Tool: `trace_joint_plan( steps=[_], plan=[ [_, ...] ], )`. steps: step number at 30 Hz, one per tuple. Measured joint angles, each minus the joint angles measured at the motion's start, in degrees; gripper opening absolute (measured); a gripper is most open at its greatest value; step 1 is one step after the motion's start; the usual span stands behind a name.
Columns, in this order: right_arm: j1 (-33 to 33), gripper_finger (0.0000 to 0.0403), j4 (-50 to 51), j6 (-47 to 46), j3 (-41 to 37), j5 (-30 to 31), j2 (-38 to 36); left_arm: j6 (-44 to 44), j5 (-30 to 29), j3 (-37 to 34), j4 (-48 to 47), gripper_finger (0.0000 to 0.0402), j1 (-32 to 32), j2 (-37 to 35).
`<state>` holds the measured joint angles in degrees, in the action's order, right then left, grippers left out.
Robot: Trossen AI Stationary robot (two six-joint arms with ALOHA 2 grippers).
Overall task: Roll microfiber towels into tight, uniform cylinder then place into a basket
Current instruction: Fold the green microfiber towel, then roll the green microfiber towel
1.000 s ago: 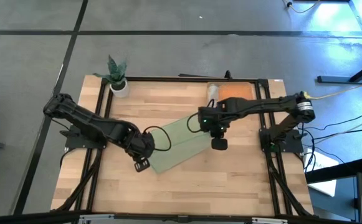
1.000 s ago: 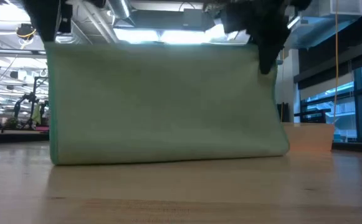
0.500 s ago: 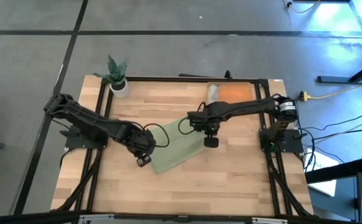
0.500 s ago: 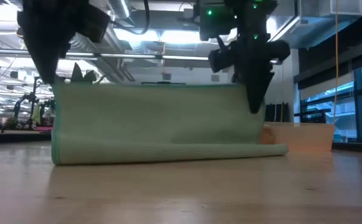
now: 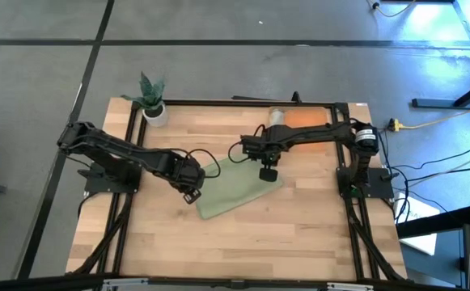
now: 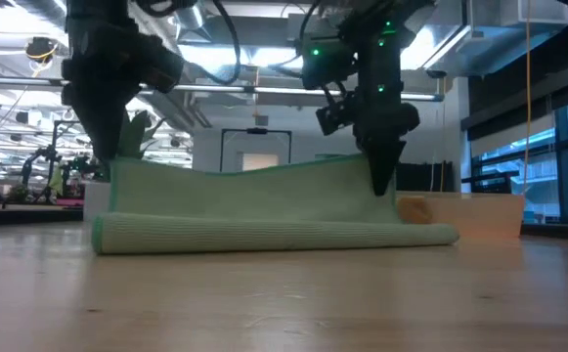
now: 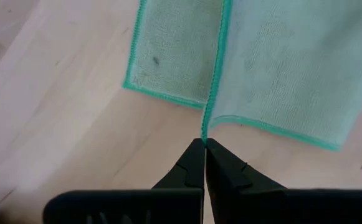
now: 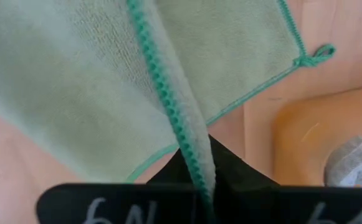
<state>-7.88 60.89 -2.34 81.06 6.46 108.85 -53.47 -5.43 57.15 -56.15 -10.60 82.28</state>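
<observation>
My left gripper [image 5: 191,195] and right gripper [image 5: 264,174] each pinch a corner of the light green towel [image 5: 236,191], lifting its far edge off the table [image 5: 299,234]. Its near fold lies flat. The orange basket [image 5: 306,119] sits behind my right arm.

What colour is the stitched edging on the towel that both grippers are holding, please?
Teal green, darker than the light green towel; the edging shows best in the right wrist view.

Bright overhead light, blurred wrist foregrounds
</observation>
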Motion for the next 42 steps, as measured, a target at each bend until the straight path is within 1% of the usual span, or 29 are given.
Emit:
trace_joint_plan(
  steps=[9,14,19,25,32,36,38,42],
  plan=[
    [-1.9,0.0006,-1.4,0.1,0.0,0.0,0.2,-0.3,-1.0,-1.3,1.4,0.0,2.1,0.0],
    [-2.6,0.0006,-1.4,2.6,0.0,0.0,0.2,-0.4,-1.3,-1.3,1.4,0.0,3.2,0.0],
    [-2.9,0.0012,-1.7,3.0,0.0,-0.3,0.2,-0.4,-1.4,-1.3,1.4,0.0,4.4,0.0],
    [-2.9,0.0054,-2.7,4.2,0.0,-0.4,0.2,-0.1,-1.3,-1.3,1.4,0.0005,5.8,0.0],
    [-2.9,0.0122,-4.3,4.1,0.0,-0.4,0.2,0.0,-1.3,-1.3,1.3,0.0053,6.6,0.0],
    [-2.9,0.0149,-3.3,3.6,0.0,-0.7,0.2,0.0,-2.4,-1.3,1.4,0.0074,6.7,0.0],
    [-2.9,0.0156,-1.4,2.3,0.5,-2.7,0.2,0.0,-2.5,-1.3,1.4,0.0077,6.7,0.0],
    [-2.9,0.016,1.9,1.3,1.8,-10.3,0.2,0.8,-2.5,-1.3,2.7,0.0075,6.4,0.0]
  ],
)
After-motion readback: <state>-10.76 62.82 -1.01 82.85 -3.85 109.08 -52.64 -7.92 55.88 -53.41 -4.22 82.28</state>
